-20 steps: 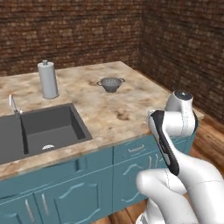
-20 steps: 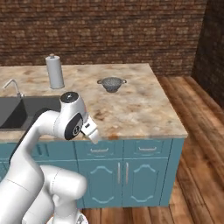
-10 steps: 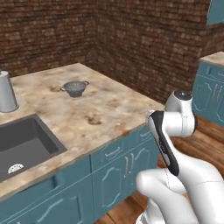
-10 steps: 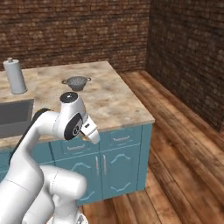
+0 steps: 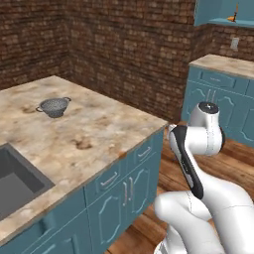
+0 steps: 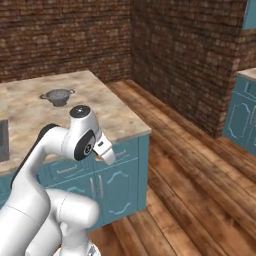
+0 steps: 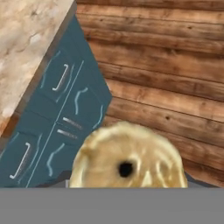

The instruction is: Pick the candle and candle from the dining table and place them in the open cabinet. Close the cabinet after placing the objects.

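Note:
A squat yellowish-gold candle [image 7: 127, 159] sits right in front of the hand camera, seen end-on with its dark wick hole. My gripper [image 6: 107, 154] is shut on it, and the candle hides the fingertips. The hand hangs off the corner of the dining table [image 5: 99, 129], above the wooden floor [image 7: 175, 74]. Far off at the upper right is the teal cabinet [image 5: 214, 11], with a thin orange candle [image 5: 234, 14] standing on its shelf. The marbled table top [image 6: 30, 95] lies to the arm's left.
A grey colander [image 5: 53, 106] stands on the table top, also in the right base view [image 6: 58, 96]. The dark sink [image 5: 15, 181] is at the left edge. Teal base units [image 5: 223, 94] line the far wall. Brick walls [image 6: 190, 50] close in the wooden floor.
The whole picture has swung as the base turns: the sink and the paper roll have slid off to the left, and the far units and cabinet have come into view. The grip is unchanged.

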